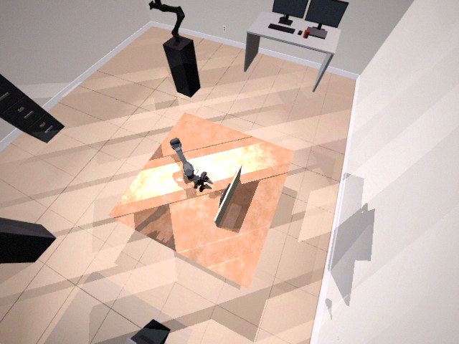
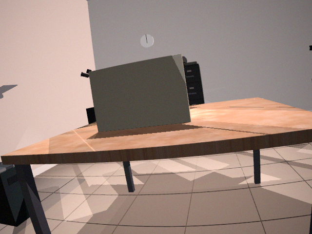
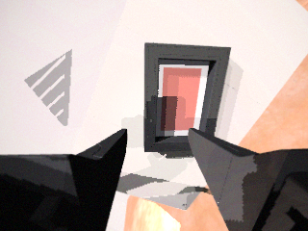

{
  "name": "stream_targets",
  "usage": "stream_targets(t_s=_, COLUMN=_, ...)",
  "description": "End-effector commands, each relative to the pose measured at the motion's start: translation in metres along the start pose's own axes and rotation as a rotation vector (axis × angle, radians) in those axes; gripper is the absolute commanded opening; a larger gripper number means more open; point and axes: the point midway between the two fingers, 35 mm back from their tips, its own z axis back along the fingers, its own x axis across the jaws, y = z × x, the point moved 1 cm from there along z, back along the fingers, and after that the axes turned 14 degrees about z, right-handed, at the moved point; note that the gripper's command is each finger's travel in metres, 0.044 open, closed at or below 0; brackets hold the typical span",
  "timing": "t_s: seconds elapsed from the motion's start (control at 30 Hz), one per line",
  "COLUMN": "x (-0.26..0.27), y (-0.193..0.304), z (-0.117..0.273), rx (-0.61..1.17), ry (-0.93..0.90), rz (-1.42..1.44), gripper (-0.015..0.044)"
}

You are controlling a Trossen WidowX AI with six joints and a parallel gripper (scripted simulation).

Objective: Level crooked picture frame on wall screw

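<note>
The picture frame (image 3: pixel 150 87) has a dark border around a white mat and a red picture. In the wrist view its sides run at a slant to the panel's right edge; how far it is off level I cannot tell. It hangs on the front of the upright panel (image 1: pixel 234 180) (image 2: pixel 141 95) (image 3: pixel 262 29), and shows only as a dark sliver in the top view. Screw and notched strip are hidden. My gripper (image 1: pixel 210 185) (image 3: pixel 158 133) is open with nothing between its fingers. It is in front of the panel, apart from the frame. The panel hides the gripper in the exterior view.
The panel stands on the wooden table (image 1: pixel 192 129) (image 2: pixel 251 115). Shadows fall across the frame and panel in the wrist view. Away from the table are a desk (image 1: pixel 289 36) with two monitors, a black pedestal (image 1: pixel 183 67) carrying another arm, and dark drawers (image 1: pixel 26 112) (image 2: pixel 194 85).
</note>
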Motion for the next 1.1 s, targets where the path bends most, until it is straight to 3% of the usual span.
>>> stream_targets(t_s=0.0, x=0.000, y=0.001, z=0.001, rx=0.005, ry=-0.002, rz=-0.002, gripper=0.0260)
stream_targets(t_s=0.13, x=0.001, y=-0.002, z=-0.013, rx=0.004, ry=-0.002, rz=-0.002, gripper=0.0260)
stream_targets(t_s=0.4, x=0.001, y=0.000, z=-0.077, rx=0.001, ry=-0.006, rz=-0.003, gripper=0.0260)
stream_targets(t_s=1.07, x=0.001, y=0.000, z=-0.084, rx=0.001, ry=-0.007, rz=-0.003, gripper=0.0260)
